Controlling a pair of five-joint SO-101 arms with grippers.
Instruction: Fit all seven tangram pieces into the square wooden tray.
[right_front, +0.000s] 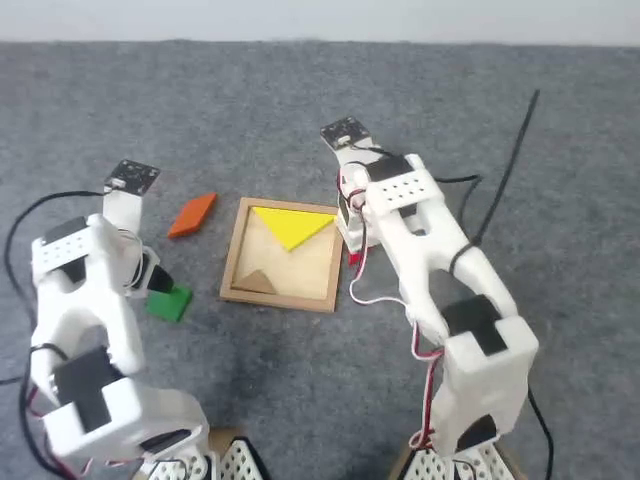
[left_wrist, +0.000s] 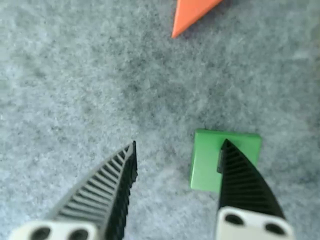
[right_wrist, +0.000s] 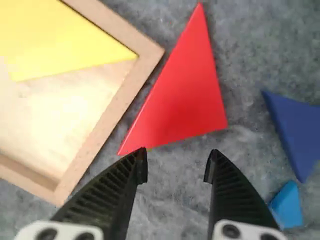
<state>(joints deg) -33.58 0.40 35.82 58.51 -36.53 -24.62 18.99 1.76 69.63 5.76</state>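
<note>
I see my left gripper (left_wrist: 179, 145) spread open over the green square (left_wrist: 205, 160), left of the tray (right_front: 232, 255) at the high view's centre. My right gripper (right_wrist: 177, 152), also open, sits by the red triangle (right_wrist: 182, 95), just beside the tray.

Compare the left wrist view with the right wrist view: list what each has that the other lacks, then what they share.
Left wrist view, not the right: the green square at one finger of the open left pincer, and a corner of the orange parallelogram.
Right wrist view, not the left: the red triangle just ahead of the open right pincer, the wooden tray holding the yellow triangle, a dark blue triangle and a light blue piece.
Both: the grey felt surface.
</note>
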